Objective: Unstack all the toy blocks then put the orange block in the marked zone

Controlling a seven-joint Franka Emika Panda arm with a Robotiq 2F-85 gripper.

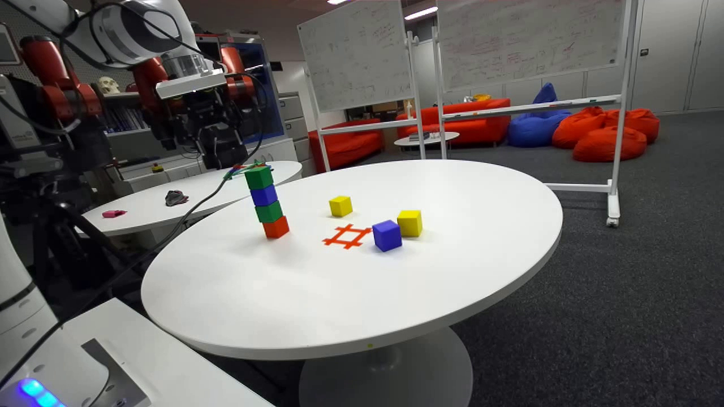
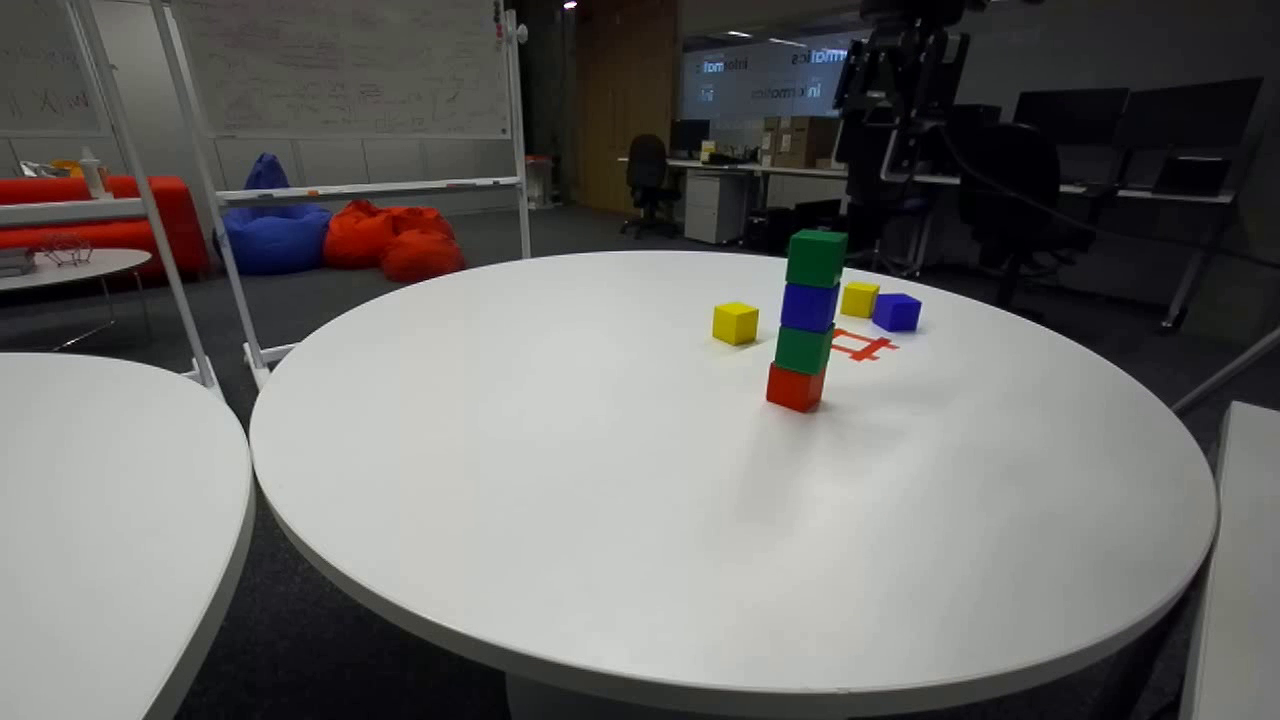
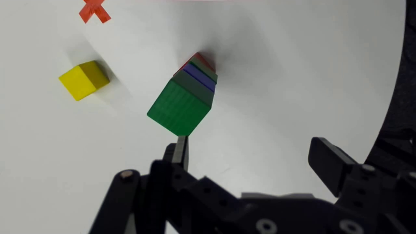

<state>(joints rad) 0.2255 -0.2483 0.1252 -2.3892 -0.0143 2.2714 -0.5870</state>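
With the gripper (image 3: 249,140) spread, four stacked toy blocks (image 1: 265,198) await separating before the bottom orange block (image 1: 276,228) can reach the marked zone (image 1: 349,228), at its three o'clock in an exterior view.

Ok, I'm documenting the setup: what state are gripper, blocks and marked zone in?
Gripper: open, empty.
Orange block: on table, stacked lowest.
Lower green block: on orange block.
Stacked blue block: on lower green block.
Upper green block: on stacked blue block.
Loose blue block: on table, unstacked.
Lone yellow block: on table, unstacked.
Other yellow block: unstacked, beside loose blue block.
Marked zone: no block inside.
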